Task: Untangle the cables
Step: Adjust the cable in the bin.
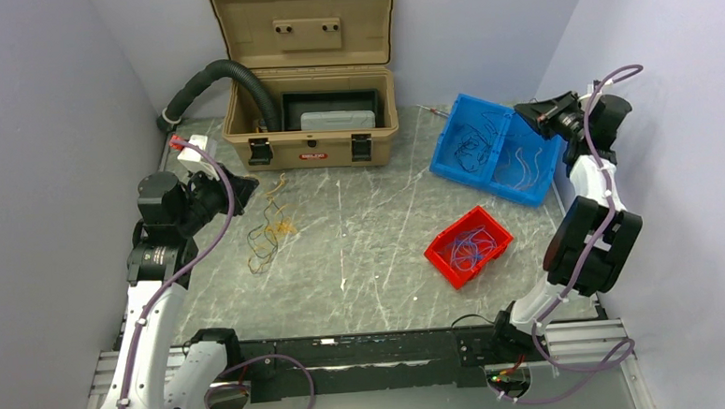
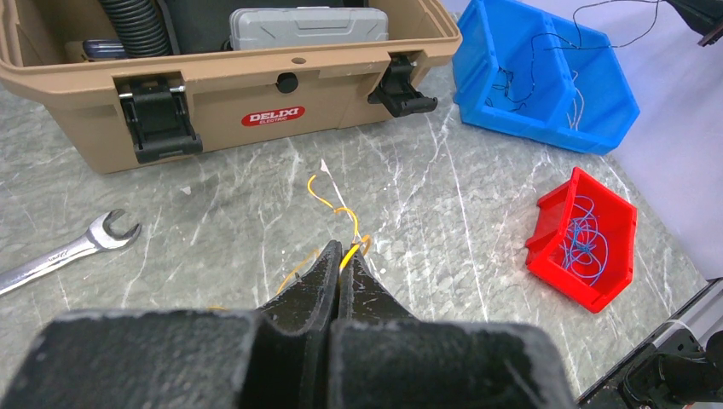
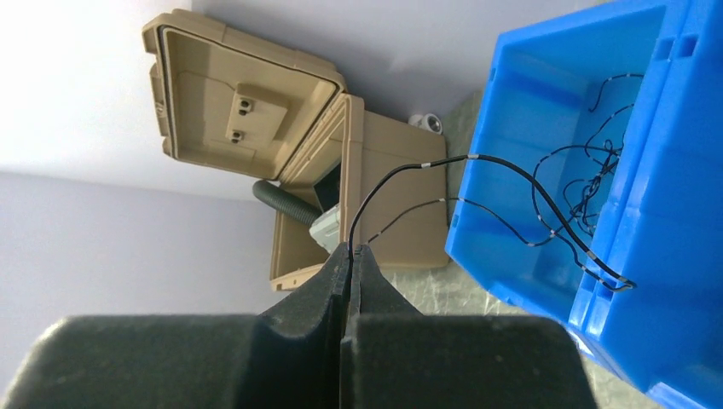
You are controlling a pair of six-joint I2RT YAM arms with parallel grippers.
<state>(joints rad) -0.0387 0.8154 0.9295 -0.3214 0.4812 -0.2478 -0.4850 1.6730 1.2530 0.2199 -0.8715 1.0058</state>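
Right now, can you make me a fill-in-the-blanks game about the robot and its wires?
1. The left gripper pinches a wire coloured ____.
2. The black wire in the right gripper trails into a bin coloured ____.
3. The red bin holds wires coloured ____.
4. The metal tool lying before the tan case is a ____.
Missing words: yellow-orange, blue, blue, wrench.

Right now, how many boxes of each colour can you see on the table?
Blue bin, two sections side by side, counted as one: 1
Red bin: 1
Tan toolbox, lid open: 1
Total: 3
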